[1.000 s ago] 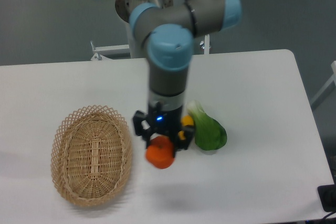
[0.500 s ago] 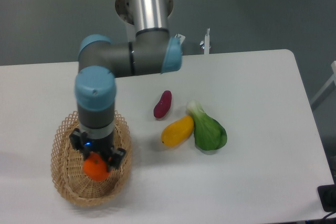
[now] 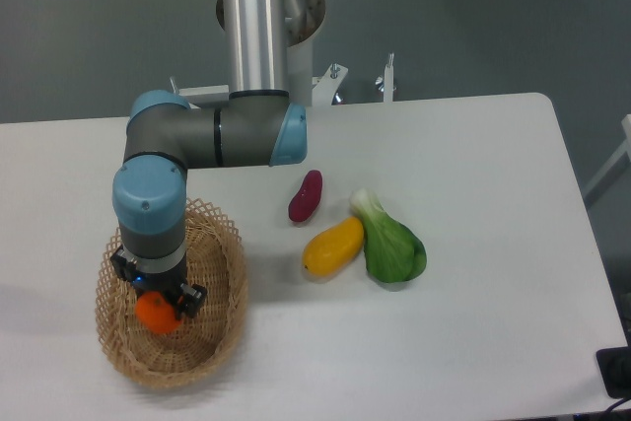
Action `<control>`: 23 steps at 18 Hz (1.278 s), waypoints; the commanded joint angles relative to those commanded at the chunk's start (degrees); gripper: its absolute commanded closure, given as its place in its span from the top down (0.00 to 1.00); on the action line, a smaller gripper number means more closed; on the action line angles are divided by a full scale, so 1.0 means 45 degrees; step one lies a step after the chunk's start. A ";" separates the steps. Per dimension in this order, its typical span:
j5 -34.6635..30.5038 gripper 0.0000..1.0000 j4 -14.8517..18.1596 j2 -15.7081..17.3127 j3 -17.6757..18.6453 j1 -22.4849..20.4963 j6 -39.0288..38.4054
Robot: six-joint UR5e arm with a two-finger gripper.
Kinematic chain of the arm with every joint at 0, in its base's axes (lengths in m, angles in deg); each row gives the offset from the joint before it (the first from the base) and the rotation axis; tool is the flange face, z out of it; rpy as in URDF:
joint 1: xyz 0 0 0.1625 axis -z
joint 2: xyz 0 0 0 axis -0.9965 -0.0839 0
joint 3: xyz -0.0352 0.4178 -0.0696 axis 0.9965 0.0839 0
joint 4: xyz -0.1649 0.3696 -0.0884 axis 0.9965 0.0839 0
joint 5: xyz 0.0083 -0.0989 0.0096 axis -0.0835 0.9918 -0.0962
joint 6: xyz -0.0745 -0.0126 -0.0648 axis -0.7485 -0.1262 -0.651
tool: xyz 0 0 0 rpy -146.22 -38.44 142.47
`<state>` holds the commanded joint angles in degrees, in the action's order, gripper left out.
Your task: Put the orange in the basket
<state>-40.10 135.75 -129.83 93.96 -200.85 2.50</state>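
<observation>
The orange (image 3: 158, 314) is small, round and bright orange. My gripper (image 3: 158, 305) is shut on it and holds it over the middle of the basket (image 3: 226, 326), an oval light-tan wicker basket at the table's front left. The gripper points straight down and its body hides the top of the orange. I cannot tell whether the orange touches the basket floor.
A dark red elongated vegetable (image 3: 306, 195), a yellow-orange mango-shaped fruit (image 3: 333, 246) and a green leafy vegetable (image 3: 391, 245) lie together on the white table (image 3: 473, 165) to the right of the basket. The arm's base (image 3: 266, 7) stands at the table's back edge.
The gripper has carried the orange left from beside the yellow fruit to over the basket, then a little further left and lower inside it.
</observation>
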 joint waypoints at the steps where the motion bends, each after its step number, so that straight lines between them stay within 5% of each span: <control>1: 0.0000 0.68 0.0000 -0.0019 0.0000 0.0000 -0.0019; 6: -0.0020 0.72 -0.0020 -0.0039 -0.0020 0.0000 0.0000; 9: -0.0039 1.00 -0.0020 -0.0020 -0.0020 0.0000 0.0039; 23: -0.1582 1.00 -0.0275 0.1346 -0.0742 -0.1053 0.0330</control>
<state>-47.22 134.52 -123.78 90.62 -205.59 3.99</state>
